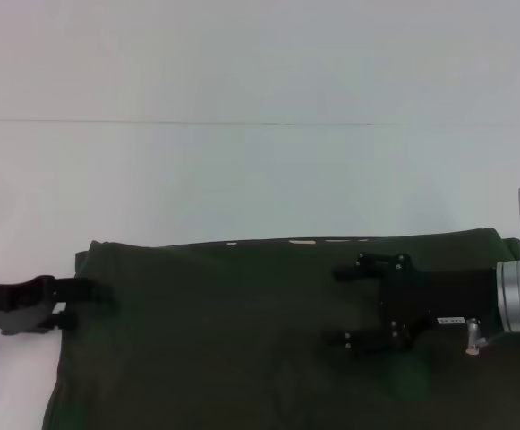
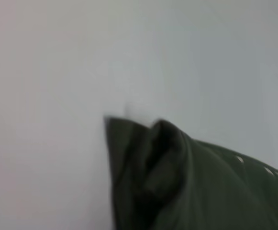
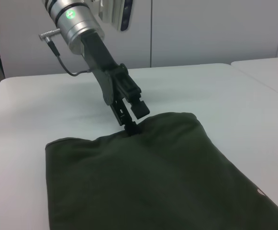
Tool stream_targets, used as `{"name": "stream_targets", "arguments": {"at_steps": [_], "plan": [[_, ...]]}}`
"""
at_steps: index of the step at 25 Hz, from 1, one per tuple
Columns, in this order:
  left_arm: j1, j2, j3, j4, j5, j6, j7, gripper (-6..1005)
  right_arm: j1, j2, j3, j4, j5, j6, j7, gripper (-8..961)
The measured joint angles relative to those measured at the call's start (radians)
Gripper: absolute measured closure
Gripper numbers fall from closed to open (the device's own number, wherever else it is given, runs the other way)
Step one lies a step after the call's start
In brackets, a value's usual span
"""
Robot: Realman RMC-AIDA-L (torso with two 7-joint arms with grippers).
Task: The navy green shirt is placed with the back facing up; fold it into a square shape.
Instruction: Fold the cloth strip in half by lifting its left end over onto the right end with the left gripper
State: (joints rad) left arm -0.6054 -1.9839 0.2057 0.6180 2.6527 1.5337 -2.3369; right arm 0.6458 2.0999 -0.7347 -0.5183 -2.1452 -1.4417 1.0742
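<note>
Two grippers are over the navy green shirt [image 1: 277, 331], lying flat on the white table [image 1: 242, 179], long axis side to side. Your left gripper [image 1: 85, 305] is wide open just above its left edge; your right gripper [image 1: 345, 306] hovers spread wide above its right half.

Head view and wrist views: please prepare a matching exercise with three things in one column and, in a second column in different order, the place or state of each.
Column 1
1. left gripper
2. right gripper
3. navy green shirt

Column 2
A. lies on the white table, already folded over
B. over the shirt's right half, fingers spread apart
C. at the shirt's left edge, wide open just above it

Pairs: 1-C, 2-B, 3-A
</note>
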Motion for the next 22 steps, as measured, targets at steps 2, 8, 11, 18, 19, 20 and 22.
{"name": "stream_targets", "arguments": {"at_steps": [2, 8, 11, 18, 19, 20, 22], "plan": [[0.003, 0.0, -0.003, 0.007, 0.0, -0.023, 0.0, 50, 0.0, 0.0, 0.0, 0.0, 0.0, 0.0, 0.0, 26], [0.005, 0.012, -0.005, 0.04, -0.003, 0.028, 0.01, 51, 0.0, 0.0, 0.0, 0.0, 0.001, 0.0, 0.0, 26], [0.004, 0.022, -0.005, 0.066, -0.001, 0.095, 0.019, 51, 0.0, 0.0, 0.0, 0.0, 0.001, 0.0, 0.0, 26], [0.017, 0.029, 0.007, 0.097, 0.025, 0.143, 0.021, 51, 0.0, 0.0, 0.0, 0.0, 0.001, 0.001, 0.0, 25], [0.018, 0.028, 0.012, 0.096, 0.034, 0.137, 0.023, 51, 0.0, 0.0, 0.0, 0.0, 0.001, 0.002, 0.0, 25], [0.018, 0.026, 0.019, 0.094, 0.042, 0.132, 0.025, 51, 0.0, 0.0, 0.0, 0.0, 0.001, 0.002, 0.0, 26], [0.019, 0.023, 0.034, 0.092, 0.056, 0.123, 0.029, 50, 0.001, 0.0, 0.0, 0.0, 0.001, 0.002, 0.0, 26]]}}
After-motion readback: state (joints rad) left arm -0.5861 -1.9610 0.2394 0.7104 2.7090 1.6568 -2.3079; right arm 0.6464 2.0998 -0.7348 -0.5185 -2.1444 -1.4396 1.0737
